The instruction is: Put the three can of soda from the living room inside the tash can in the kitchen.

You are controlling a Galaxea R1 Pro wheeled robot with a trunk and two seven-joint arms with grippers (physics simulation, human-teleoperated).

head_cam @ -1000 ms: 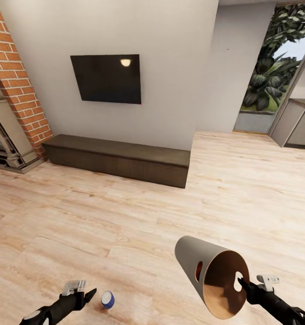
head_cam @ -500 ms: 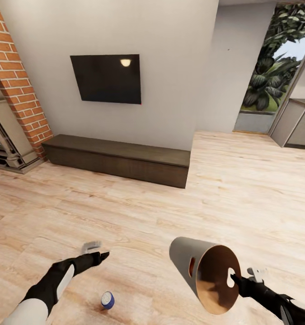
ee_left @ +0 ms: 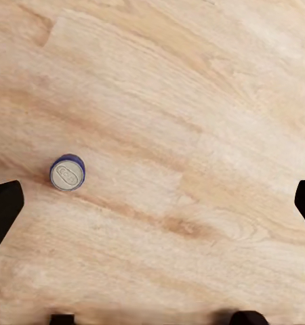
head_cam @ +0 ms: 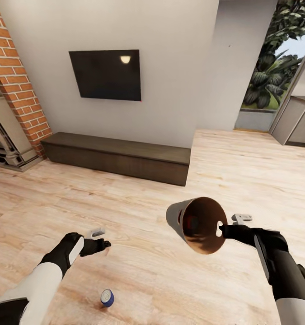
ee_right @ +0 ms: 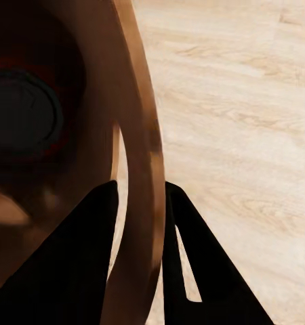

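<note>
Pale grey tapered bin with coppery inside point(head_cam: 198, 224), rim clamped by right gripper point(head_cam: 222, 231), has been raised. Left gripper point(head_cam: 102, 244), jaws apart, was lifted off dark blue soda can point(head_cam: 107, 298) standing on wood-plank floor point(head_cam: 161, 280); can not yet grasped.

We find no text, label, brand, number or sign that we can read anywhere in these views. The top of the blue can of soda point(ee_left: 67, 173) on the floor shows only its pale lid and tab, with its side too small and blurred for us to make out any lettering. The dark screen point(head_cam: 105, 75) on the wall is blank apart from a lamp's reflection.
</note>
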